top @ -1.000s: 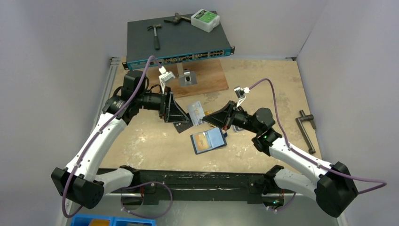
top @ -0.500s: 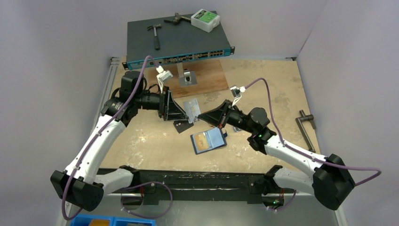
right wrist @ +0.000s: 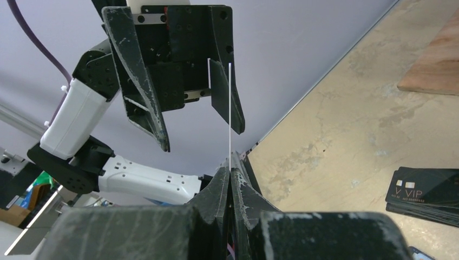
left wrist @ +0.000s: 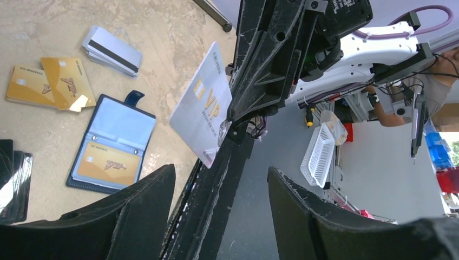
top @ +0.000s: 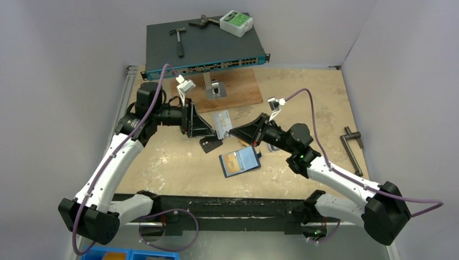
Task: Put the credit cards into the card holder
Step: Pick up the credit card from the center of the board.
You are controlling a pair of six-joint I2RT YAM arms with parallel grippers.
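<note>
From above, the right claw (top: 231,131) is pressed together on a silver card (top: 222,122) held up over the table (top: 178,162), facing the left claw (top: 211,130), whose jaws are spread. The card holder (top: 248,157) lies open on the table just beside them. The left wrist view shows the silver card tilted and pinched at its lower corner. One gold card (left wrist: 105,164) sits in the holder's pocket, with two gold cards (left wrist: 51,84) and striped grey cards (left wrist: 112,49) lying loose near it. From the right wrist the silver card is edge-on, close by one left finger – whether it touches I cannot tell – and black cards (right wrist: 422,196) rest on the table.

Both arms reach inward, their claws meeting tip to tip. The right claw (right wrist: 229,172) is pinched closed on a silver card (left wrist: 203,105); the left claw (right wrist: 200,138) is spread apart.
</note>
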